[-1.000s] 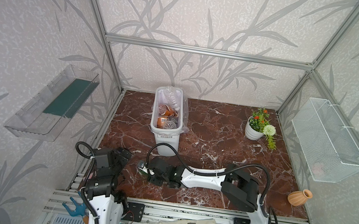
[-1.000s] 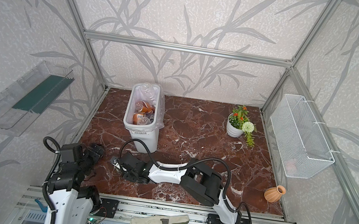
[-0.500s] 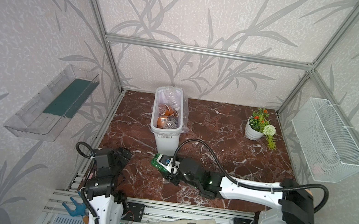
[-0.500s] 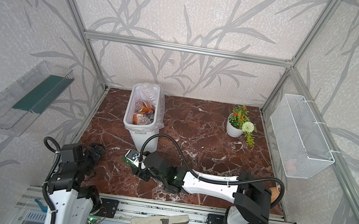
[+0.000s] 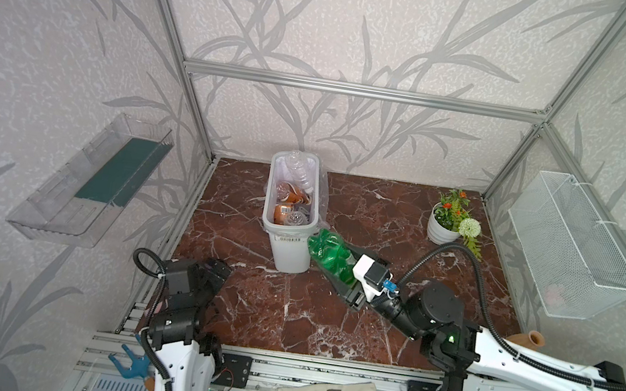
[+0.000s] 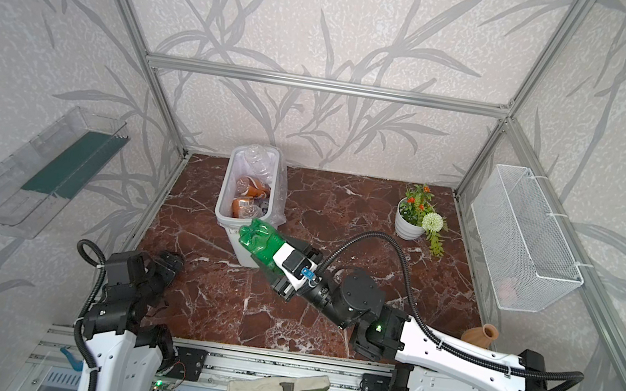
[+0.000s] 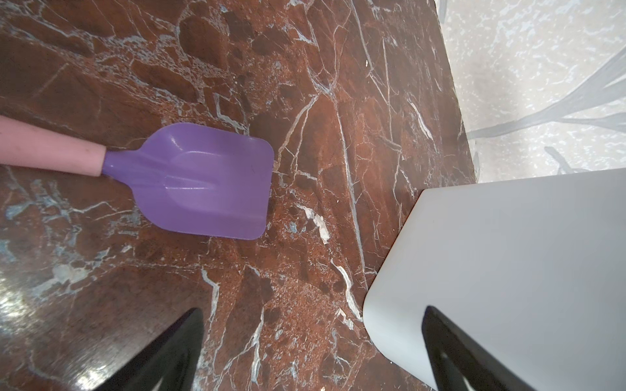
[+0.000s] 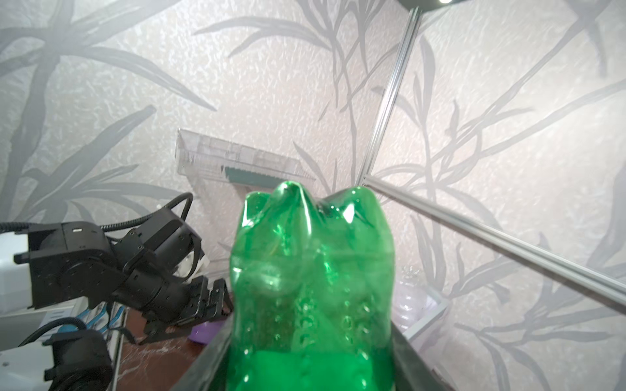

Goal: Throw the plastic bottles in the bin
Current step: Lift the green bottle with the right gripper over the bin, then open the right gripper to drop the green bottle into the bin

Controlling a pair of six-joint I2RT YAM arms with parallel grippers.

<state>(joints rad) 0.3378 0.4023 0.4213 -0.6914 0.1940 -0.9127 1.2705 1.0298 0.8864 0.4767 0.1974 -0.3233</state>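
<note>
Green bottle [image 5: 327, 252] is pinched in the right hand [image 5: 340, 267], base just beside the bin [image 5: 285, 255] rim; left hand [image 5: 219, 271] hangs spread above the bench [image 5: 284, 318].

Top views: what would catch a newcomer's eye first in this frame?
The bright green plastic bottle stands out, clamped in the right gripper at the near corner of the tall white plastic bin at the back left of the marble floor. That bin is crowded with clear and brown-labelled bottles. The left gripper sits open and empty at the front left.
</note>
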